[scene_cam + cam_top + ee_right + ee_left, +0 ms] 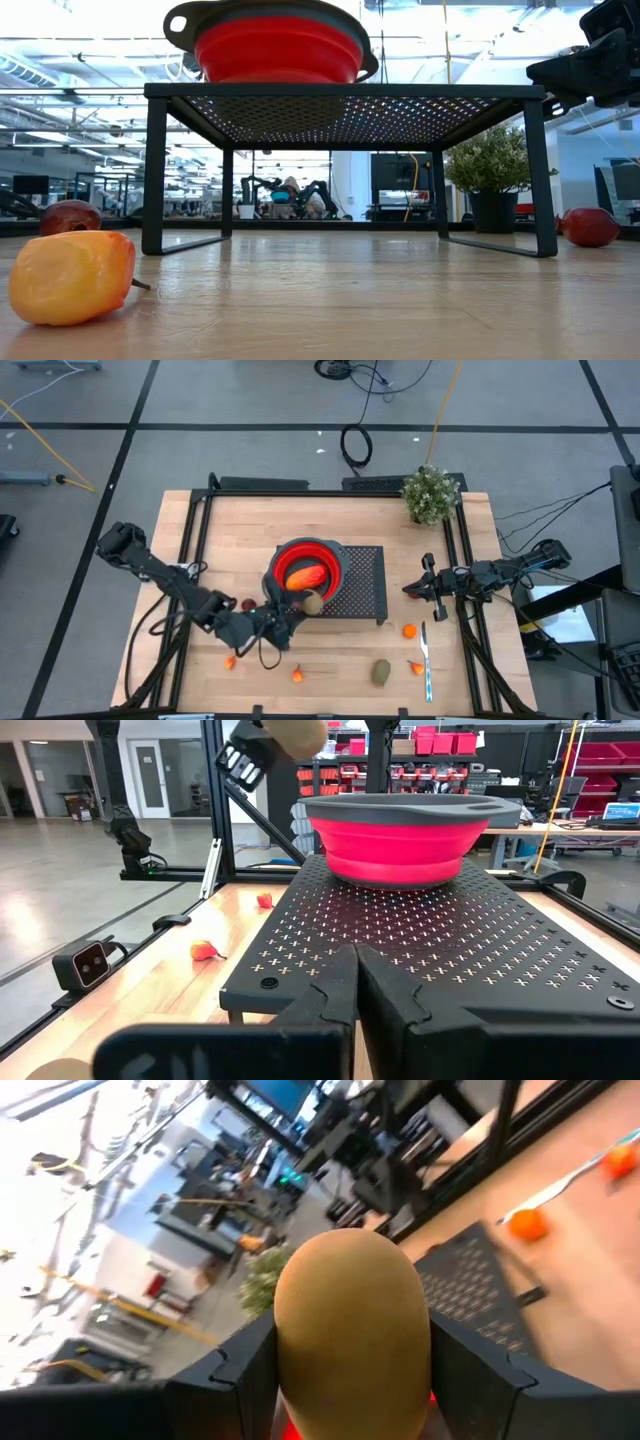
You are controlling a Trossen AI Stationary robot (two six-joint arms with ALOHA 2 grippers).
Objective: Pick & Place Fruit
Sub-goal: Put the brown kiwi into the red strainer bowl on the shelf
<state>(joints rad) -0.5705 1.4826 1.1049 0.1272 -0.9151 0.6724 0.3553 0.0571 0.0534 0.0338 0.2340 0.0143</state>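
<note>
Currently you have one long orange toy fruit (307,576) in the red collapsible bowl (330,563); your left gripper (308,604) clamps one brownish-green oval (313,601) at the bowl's six o'clock rim; another oval (381,673) lies on the worktop (250,530); your right gripper (432,592) is closed.

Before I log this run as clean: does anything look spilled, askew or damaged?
Nothing stands out. The red bowl sits upright on the black rack, and the left pincer holds a brown oval fruit at its rim.

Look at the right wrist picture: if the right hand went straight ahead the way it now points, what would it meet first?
Probably the black perforated stand: the shut right hand points level at its near edge. The red bowl sits farther back on top. Depth is hard to judge.
</note>
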